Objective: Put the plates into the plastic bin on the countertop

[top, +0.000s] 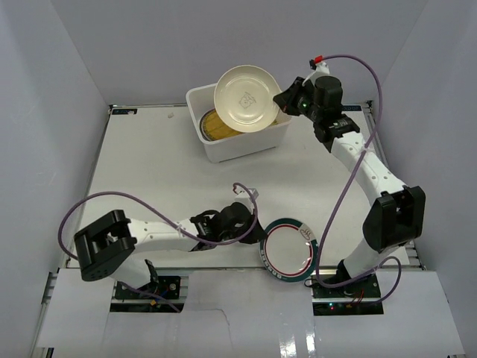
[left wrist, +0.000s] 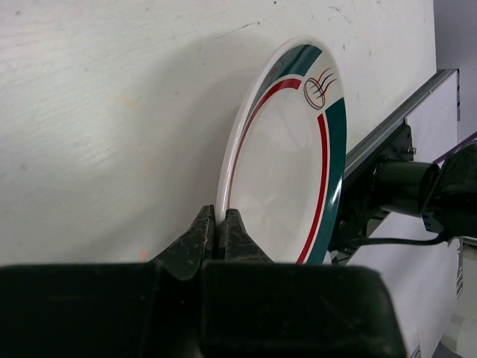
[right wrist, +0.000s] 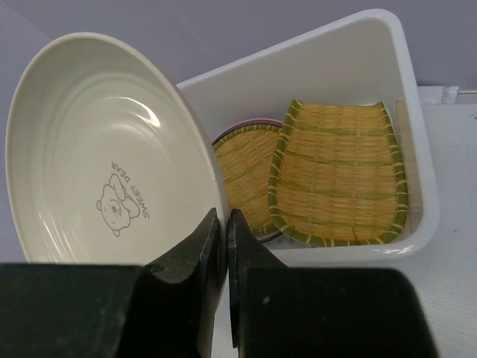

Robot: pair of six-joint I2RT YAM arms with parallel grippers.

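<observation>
My right gripper (top: 282, 99) is shut on the rim of the cream plate (top: 246, 98), which hangs tilted above the white plastic bin (top: 223, 153); in the right wrist view the gripper (right wrist: 226, 224) pinches the cream plate (right wrist: 104, 149) over the bin (right wrist: 387, 60). In the bin lie the fan-shaped yellow plate (right wrist: 339, 175), the round yellow plate (right wrist: 242, 175) and a pink rim under them. My left gripper (top: 257, 237) is shut on the rim of the green-red-rimmed white plate (top: 289, 250) at the countertop's near edge; the left wrist view shows the gripper (left wrist: 220, 222) on that plate (left wrist: 287, 156).
White walls enclose the countertop (top: 149, 171). The table's metal front edge (left wrist: 387, 123) runs just beyond the rimmed plate. The right arm's base (top: 350, 276) stands close to that plate. Purple cables loop over both arms.
</observation>
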